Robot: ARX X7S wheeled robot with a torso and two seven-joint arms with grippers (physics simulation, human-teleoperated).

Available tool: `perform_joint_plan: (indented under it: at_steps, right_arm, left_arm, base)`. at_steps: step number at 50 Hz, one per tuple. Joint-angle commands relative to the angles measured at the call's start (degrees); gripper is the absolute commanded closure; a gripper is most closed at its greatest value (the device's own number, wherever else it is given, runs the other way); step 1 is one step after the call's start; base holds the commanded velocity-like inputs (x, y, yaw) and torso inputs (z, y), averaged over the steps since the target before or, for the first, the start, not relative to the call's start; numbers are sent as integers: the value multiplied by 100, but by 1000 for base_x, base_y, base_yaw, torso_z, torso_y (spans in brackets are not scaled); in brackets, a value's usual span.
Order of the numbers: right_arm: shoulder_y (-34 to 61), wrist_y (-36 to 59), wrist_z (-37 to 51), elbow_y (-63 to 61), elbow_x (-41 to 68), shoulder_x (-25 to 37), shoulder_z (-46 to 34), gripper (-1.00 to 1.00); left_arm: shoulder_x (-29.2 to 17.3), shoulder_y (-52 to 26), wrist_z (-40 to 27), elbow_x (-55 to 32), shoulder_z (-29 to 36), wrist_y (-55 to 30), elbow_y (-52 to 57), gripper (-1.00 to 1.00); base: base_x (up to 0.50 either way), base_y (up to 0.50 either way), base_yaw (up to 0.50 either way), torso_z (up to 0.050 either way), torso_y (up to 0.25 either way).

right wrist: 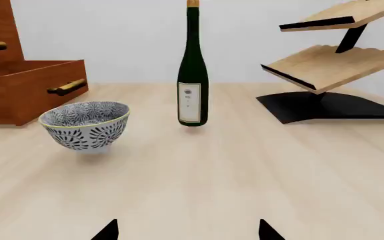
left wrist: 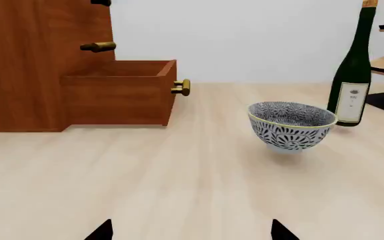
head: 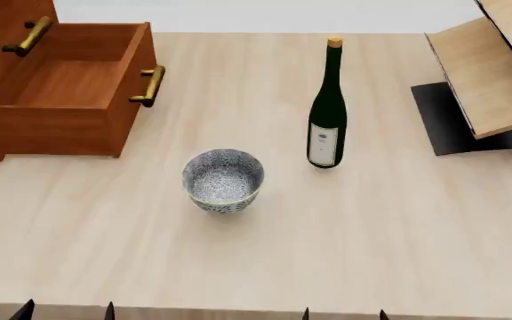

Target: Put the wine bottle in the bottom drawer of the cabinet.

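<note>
Both claws, left (head: 67,311) and right (head: 345,313), are hanging wide and empty while you are facing the upright wine bottle (head: 327,107), standing on the bench (head: 372,233) nearer your right arm, bottom drawer (head: 69,87) gaping open.

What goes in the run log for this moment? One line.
bottom drawer: open | wine bottle: upright on table | both jaws: open, empty

Only illegible marks on the wine bottle (right wrist: 193,70) label (right wrist: 189,103)
</note>
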Motion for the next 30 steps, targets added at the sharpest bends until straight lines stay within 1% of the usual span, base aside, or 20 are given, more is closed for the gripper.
perform_joint_plan:
  at_steps: [1,2,3,7,10,13,17,18,20,30]
  right_arm:
    - [0,0,72,0,54,54,-72,-100]
    - [16,-1,70,14,63,55,-59,-100]
    - [17,-3,109,15,93,91,-104,-100]
    - [40,8,205,39,167,178,-216,-100]
    - [80,6,252,116,236,222,-250,-100]
    - [115,-54,360,210,153,267,-315,-100]
    - [118,60,317,130,326,301,-358,-100]
    - [125,112,333,98,326,314,-375,-100]
    - [188,145,403,129,265,345,-403,-100]
    - [198,54,504,230,328,423,-478,-100]
  left_arm:
    - [-57,0,-64,-56,64,0,0,-100]
    - [-59,3,-57,-33,82,33,-16,-100]
    - [-89,-1,-210,63,128,160,-46,-100]
    - [-168,-9,-276,-144,180,170,-54,-100]
    - [-185,24,-361,-267,171,404,-38,-100]
    - [-232,18,-418,-315,198,406,-79,-100]
    - [-274,20,-484,-386,222,496,-79,-100]
    - [-265,29,-592,-300,208,795,-148,-100]
    - [-305,4,-587,-275,290,604,-156,-100]
    - [-383,-16,-728,-312,390,693,-233,-100]
  base:
    - [0,0,0,0,0]
    - [0,0,0,0,0]
    - [0,0,0,0,0]
    - [0,0,0,0,0]
    - [0,0,0,0,0]
    - [0,0,0,0,0]
    - [0,0,0,0,0]
    - [0,0,0,20,0]
    - [0,0,0,41,0]
    - [0,0,0,50,0]
